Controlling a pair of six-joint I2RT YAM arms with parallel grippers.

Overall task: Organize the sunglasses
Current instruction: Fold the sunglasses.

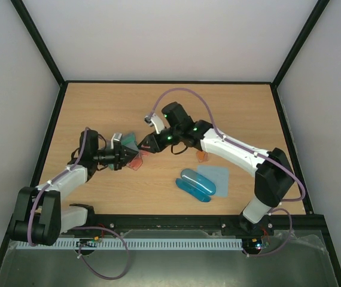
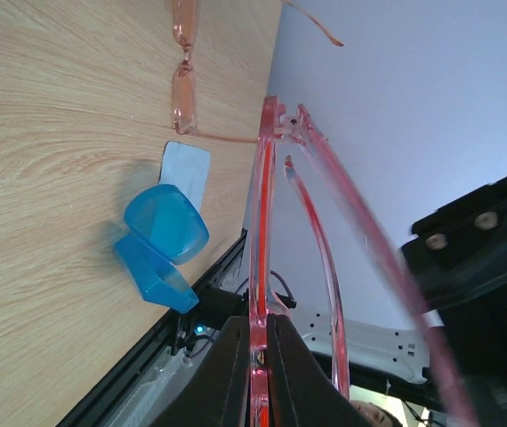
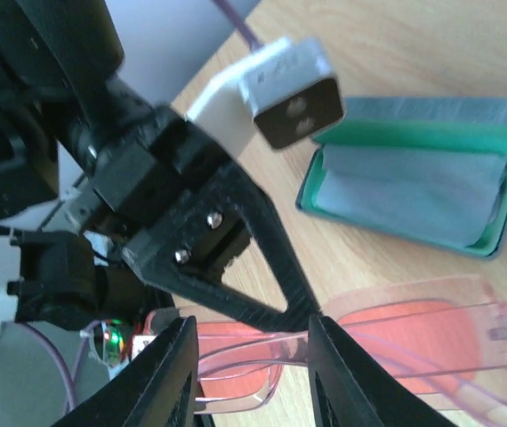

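Note:
My left gripper (image 1: 126, 156) (image 2: 259, 331) is shut on the front frame of the red-pink sunglasses (image 1: 137, 162) (image 2: 261, 187) (image 3: 414, 325) and holds them just above the table. The right gripper (image 1: 149, 143) (image 3: 252, 342) stands open right next to it. That pair's thin temple arms run across the gap between its fingers, and one arm reaches the right finger (image 3: 347, 374). The orange sunglasses (image 1: 203, 156) (image 2: 182, 84) lie open on the wood further right.
An open green case (image 1: 128, 139) (image 3: 414, 191) with a pale cloth inside lies just behind the grippers. An open blue case (image 1: 195, 184) (image 2: 160, 245) rests on a pale blue cloth (image 1: 217, 176) (image 2: 188, 167) near the front rail. Black frame rails border the table.

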